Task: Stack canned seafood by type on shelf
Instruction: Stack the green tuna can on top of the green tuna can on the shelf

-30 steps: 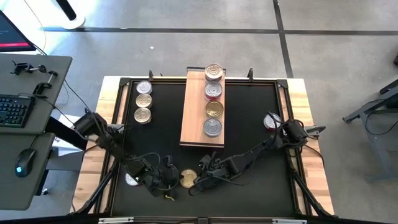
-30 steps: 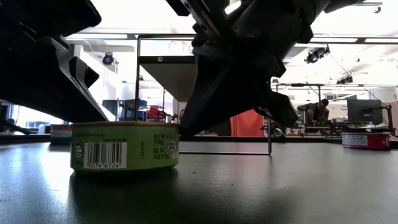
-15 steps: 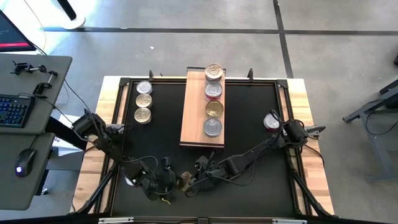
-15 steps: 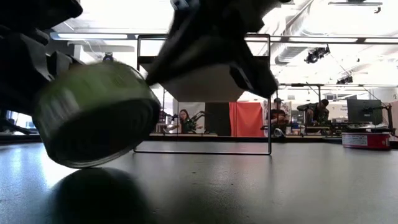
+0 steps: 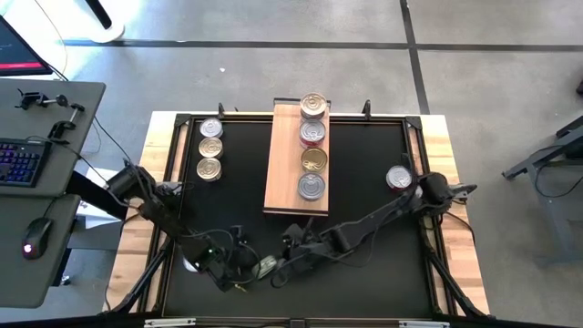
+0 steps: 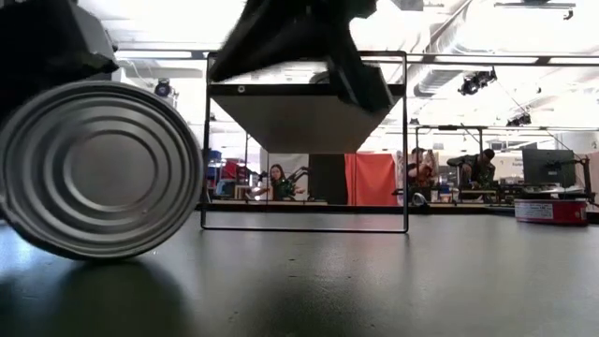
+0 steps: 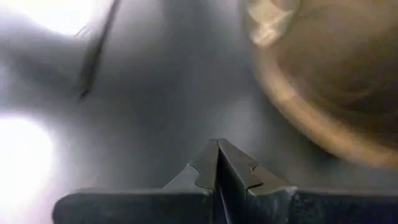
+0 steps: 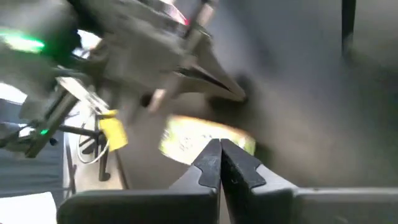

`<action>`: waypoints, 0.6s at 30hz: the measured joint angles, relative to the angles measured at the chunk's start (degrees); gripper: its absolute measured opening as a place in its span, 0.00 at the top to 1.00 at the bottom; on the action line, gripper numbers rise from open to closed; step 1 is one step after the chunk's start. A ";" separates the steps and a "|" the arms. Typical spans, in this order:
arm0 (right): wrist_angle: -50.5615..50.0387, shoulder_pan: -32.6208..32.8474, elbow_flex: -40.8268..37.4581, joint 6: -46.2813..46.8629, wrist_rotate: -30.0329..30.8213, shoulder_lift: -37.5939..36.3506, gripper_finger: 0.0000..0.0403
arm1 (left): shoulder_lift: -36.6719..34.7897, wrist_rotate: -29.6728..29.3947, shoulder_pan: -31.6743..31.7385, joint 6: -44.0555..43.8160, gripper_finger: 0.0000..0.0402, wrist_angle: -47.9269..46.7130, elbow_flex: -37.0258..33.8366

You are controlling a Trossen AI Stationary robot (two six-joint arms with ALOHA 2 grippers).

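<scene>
The left gripper (image 5: 239, 267) was low at the near edge of the black table (image 5: 364, 182), and its two fingers (image 7: 217, 168) were pressed together with nothing between them. Just beside it, a tin (image 6: 98, 168) was tipped up on its edge, so its ridged silver bottom faced the low camera. In the high view this tipped tin (image 5: 265, 266) sat between the two grippers. The right gripper (image 5: 284, 267) was just on the other side of the tin, and its fingers (image 8: 219, 163) were pressed together too, holding nothing.

Three tins (image 5: 210, 148) stood in a row near the far left corner of the table. In the middle lay the wooden shelf (image 5: 281, 173), with four tins (image 5: 312, 146) in a line along it. One more tin with a red side (image 5: 398, 177) sat alone toward the right edge.
</scene>
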 joint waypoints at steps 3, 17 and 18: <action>-0.20 -0.31 0.04 -7.26 1.28 -3.22 1.00 | -2.42 -0.30 -0.90 -5.04 1.00 -7.79 -0.02; -5.07 -6.07 12.00 -41.56 -20.75 0.78 0.61 | -19.10 -6.00 -11.61 -29.35 1.00 -18.30 0.02; -7.66 -6.26 13.88 -44.06 -21.43 1.93 0.55 | -20.24 -6.10 -11.93 -30.45 1.00 -17.71 0.02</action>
